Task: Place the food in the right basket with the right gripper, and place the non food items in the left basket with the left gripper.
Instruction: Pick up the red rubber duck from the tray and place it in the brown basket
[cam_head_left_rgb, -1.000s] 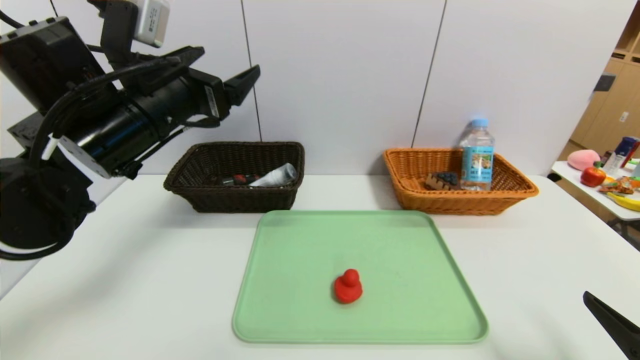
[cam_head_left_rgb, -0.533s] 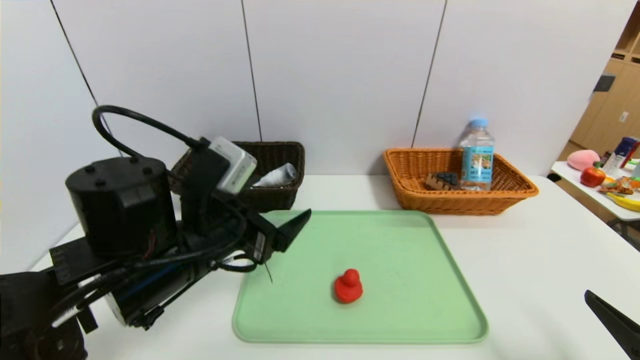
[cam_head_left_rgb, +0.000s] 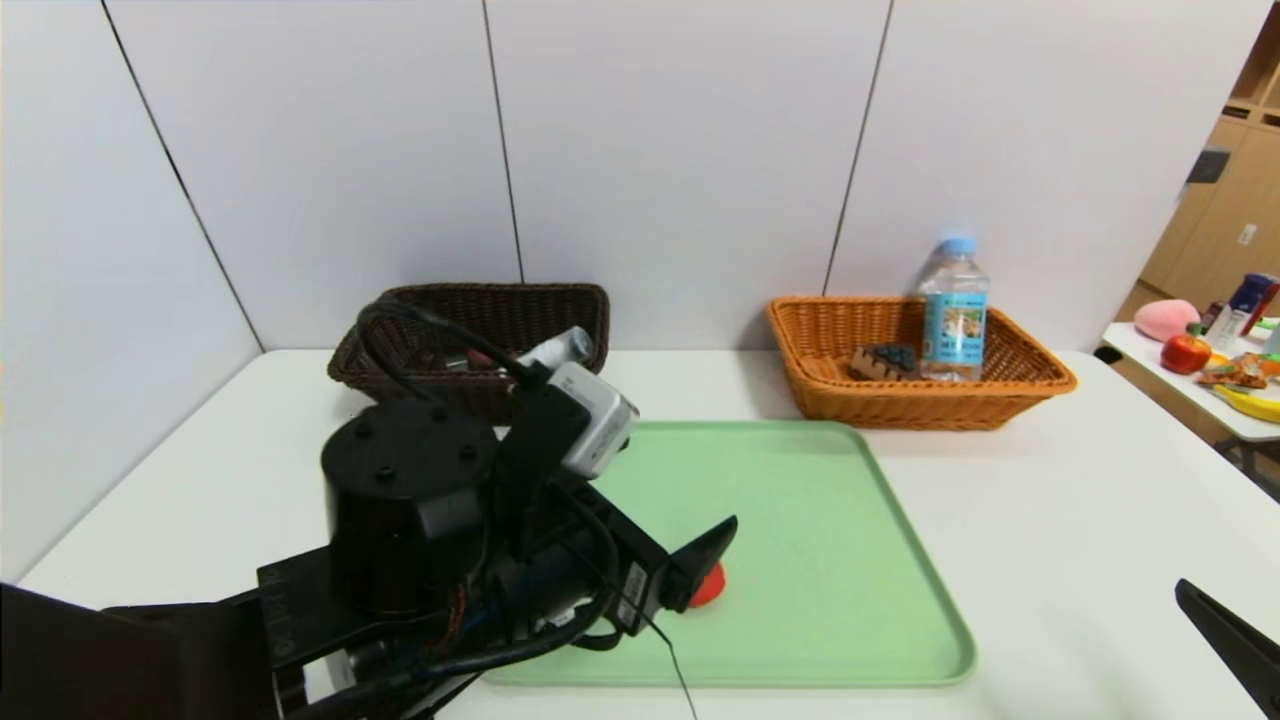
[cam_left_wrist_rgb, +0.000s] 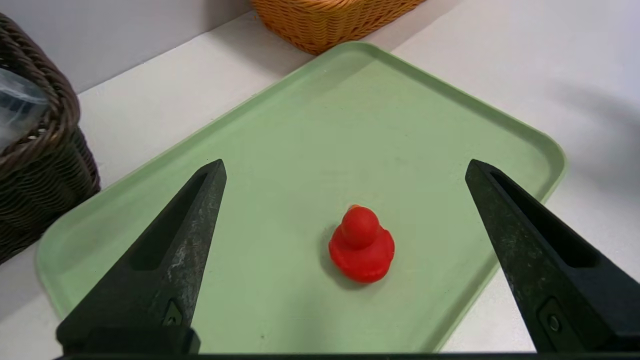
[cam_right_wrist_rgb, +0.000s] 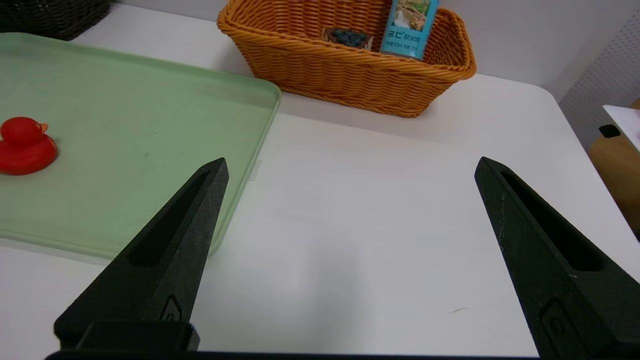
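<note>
The left gripper (cam_left_wrist_rgb: 345, 170) has its 2 fingers (cam_left_wrist_rgb: 175, 250) spread as wide as they go, holding nothing, and in the left wrist view the red duck (cam_left_wrist_rgb: 361, 245) sits just below the centre of the frame, between the tips but well beyond and below them, untouched. This is the change: 1 second ago the left arm was raised in the upper left of the head view, near the dark brown basket (cam_head_left_rgb: 570, 300), and it has since swung down and forward to the lower left-centre of that view, where 1 fingertip now covers most of the duck. The duck itself has not moved on the green tray (cam_head_left_rgb: 830, 560). I judge this as the approach for the last pick: the duck is the only item left on the tray. The dark basket, in the upper centre-left of the head view, already holds the white spray bottle (cam_head_left_rgb: 560, 348), while the orange basket (cam_head_left_rgb: 1000, 400) at upper right holds the water bottle (cam_head_left_rgb: 955, 310) and the cake slice (cam_head_left_rgb: 882, 362). The right gripper (cam_right_wrist_rgb: 350, 165) hangs parked at the lower right edge of the head view, its fingers equally wide and empty over bare table (cam_right_wrist_rgb: 380, 210). Coming down a good way further, then closing, should take the duck.
</note>
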